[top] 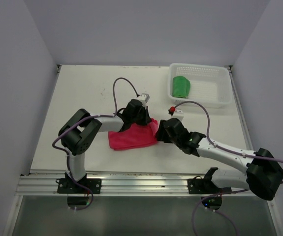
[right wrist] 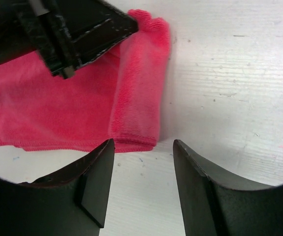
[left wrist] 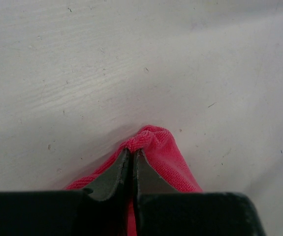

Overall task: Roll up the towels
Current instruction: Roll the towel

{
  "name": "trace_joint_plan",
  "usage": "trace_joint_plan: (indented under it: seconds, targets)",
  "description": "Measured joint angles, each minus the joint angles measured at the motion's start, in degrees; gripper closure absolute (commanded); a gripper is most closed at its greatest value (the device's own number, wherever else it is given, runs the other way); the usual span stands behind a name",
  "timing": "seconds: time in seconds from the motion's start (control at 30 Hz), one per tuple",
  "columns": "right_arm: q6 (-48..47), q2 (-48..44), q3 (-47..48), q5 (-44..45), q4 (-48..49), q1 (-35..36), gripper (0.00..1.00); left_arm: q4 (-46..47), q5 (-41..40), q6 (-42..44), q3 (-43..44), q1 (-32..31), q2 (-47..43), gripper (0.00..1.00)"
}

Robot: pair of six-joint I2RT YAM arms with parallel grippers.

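The pink-red towel (top: 131,136) lies folded flat in the middle of the table, its right edge turned over into a thick fold (right wrist: 139,103). My left gripper (left wrist: 132,150) is shut on the towel's far right corner (left wrist: 153,140), pinching the cloth between its tips. My right gripper (right wrist: 143,145) stands open just off the towel's near right corner, nothing between its fingers (right wrist: 99,172). The left gripper's black fingers (right wrist: 89,29) show at the top of the right wrist view. The green towel (top: 181,87) sits rolled up inside the basket.
A white mesh basket (top: 215,91) stands at the back right of the table. A small red-tipped part (top: 171,109) of the right wrist sits near it. Both arms cross over the table's middle, cables looping above them.
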Motion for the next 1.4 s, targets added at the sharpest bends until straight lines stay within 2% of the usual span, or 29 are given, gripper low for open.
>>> trace_joint_plan:
  seconds: [0.33, 0.7, 1.0, 1.4]
  targets:
    - [5.8, -1.7, -8.2, -10.0, 7.4, -8.1, 0.44, 1.4, -0.5, 0.0, -1.1, 0.1, -0.4, 1.0]
    - [6.6, -7.5, -8.9, -11.3, 10.3, -9.6, 0.39, 1.5, -0.7, 0.0, -1.4, 0.2, -0.8, 1.0]
    - [7.6, 0.5, -7.7, -13.1, 12.9, -11.9, 0.44, 1.7, -1.0, 0.0, -2.0, 0.2, -1.2, 1.0]
    - [8.2, 6.2, -7.6, -17.6, 19.8, -12.1, 0.43, 1.7, -0.9, 0.0, -2.0, 0.3, -1.2, 1.0]
